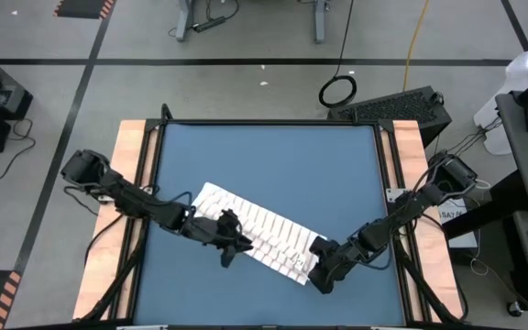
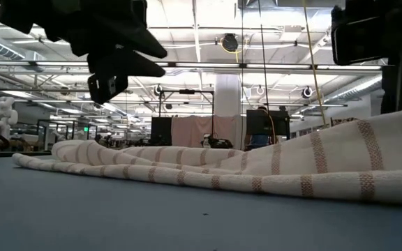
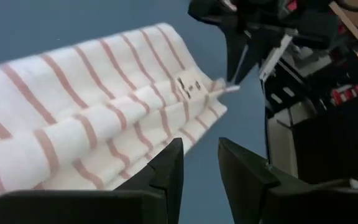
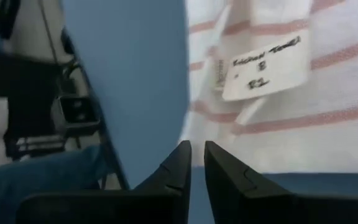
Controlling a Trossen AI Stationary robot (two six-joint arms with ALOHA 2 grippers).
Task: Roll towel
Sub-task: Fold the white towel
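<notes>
The towel (image 1: 255,229) lies crumpled on the blue desk (image 1: 264,156), its long axis running from ten o'clock to four o'clock. The left gripper (image 1: 232,240) hovers at its middle, jaws narrow and empty. The right gripper (image 1: 322,271) sits at the four-o'clock end, nearer a corner, jaws nearly shut beside the edge; whether they pinch cloth, I cannot tell.

We see both arms reaching in from the table's left and right sides toward its front middle, elbows bent and forearms angled inward. The left gripper (image 1: 232,240) is raised and points toward the right arm; in the left wrist view its two dark fingers (image 3: 166,171) stand a little apart with nothing between them. The right gripper (image 1: 321,272) is tipped down near the table's front edge; in its wrist view the fingers (image 4: 178,168) are nearly together, a thin gap left between them
</notes>
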